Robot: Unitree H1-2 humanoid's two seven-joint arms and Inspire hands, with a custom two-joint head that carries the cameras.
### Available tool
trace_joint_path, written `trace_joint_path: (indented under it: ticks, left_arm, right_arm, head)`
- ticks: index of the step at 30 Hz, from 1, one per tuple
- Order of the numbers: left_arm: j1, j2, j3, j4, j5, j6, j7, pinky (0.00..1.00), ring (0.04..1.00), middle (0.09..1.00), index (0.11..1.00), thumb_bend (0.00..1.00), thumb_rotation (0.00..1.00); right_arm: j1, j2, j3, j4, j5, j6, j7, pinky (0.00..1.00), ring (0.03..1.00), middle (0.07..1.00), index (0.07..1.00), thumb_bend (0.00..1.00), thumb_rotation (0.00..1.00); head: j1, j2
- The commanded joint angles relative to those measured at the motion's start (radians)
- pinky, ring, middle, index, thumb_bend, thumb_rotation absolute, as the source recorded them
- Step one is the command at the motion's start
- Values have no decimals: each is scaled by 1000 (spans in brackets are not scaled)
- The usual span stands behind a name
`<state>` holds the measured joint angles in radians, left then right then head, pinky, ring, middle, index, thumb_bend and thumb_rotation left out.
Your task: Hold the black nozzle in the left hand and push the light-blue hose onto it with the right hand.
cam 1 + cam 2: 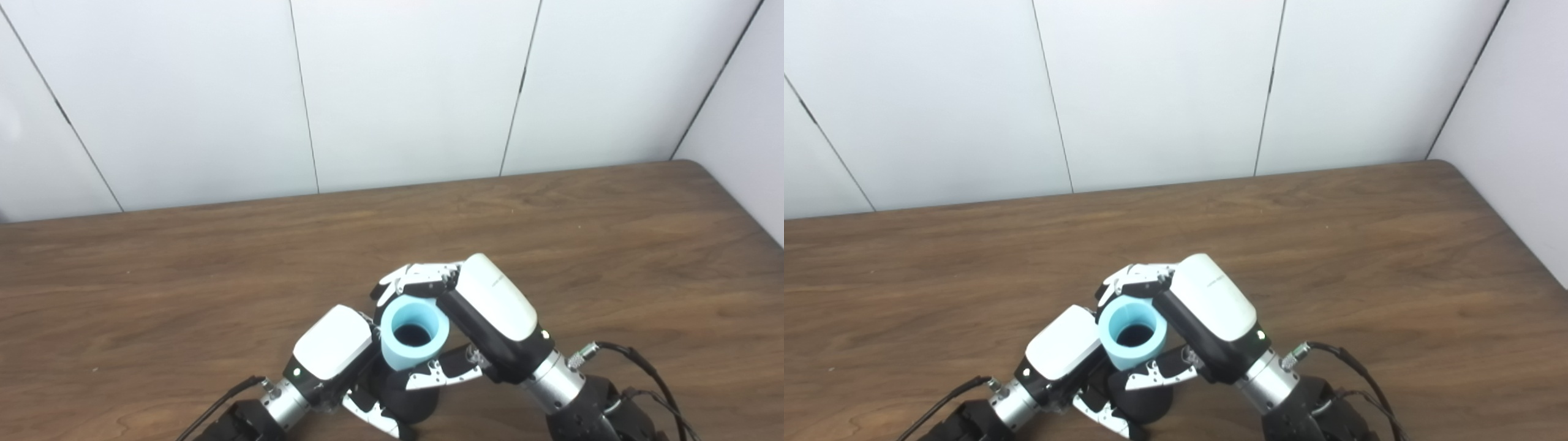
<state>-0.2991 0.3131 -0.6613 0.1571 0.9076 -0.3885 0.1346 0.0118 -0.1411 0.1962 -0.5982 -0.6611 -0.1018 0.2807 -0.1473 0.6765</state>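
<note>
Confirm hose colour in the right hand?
Light blue hose, dark inside its open end, held in the right hand. Clearest in the left eye view.

Left robot hand: glossy white shell over the back, black frame under it, small green light near the wrist end. Right robot hand: same white shell on black body, faint grey lettering on the shell in the right eye view. Fingers white and black with small screws. Both wrists are ribbed silver cylinders on black forearms. Black cables run off each wrist; right one has a silver knurled connector.
</note>
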Motion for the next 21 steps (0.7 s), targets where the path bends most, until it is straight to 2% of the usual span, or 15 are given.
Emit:
trace_joint_path:
  ticks: [1, 9, 21]
  left_arm:
    - [109, 19, -71, 76, 49, -1, -78, 136, 184, 471, 482, 525, 0]
    - [112, 20, -74, 69, 54, 1, -80, 131, 179, 471, 482, 525, 0]
    - [110, 16, -74, 72, 55, 1, -72, 125, 170, 471, 482, 525, 0]
  right_arm:
    - [-23, 15, -14, -47, 55, 18, -11, 340, 519, 664, 489, 503, 134]
    - [-25, 13, -17, -55, 98, 54, -3, 283, 455, 676, 490, 503, 130]
    - [-29, 6, -5, -58, 68, 47, 6, 345, 521, 669, 490, 504, 134]
  head:
    - [-1, 1]
    - [2, 3]
    - [4, 3]
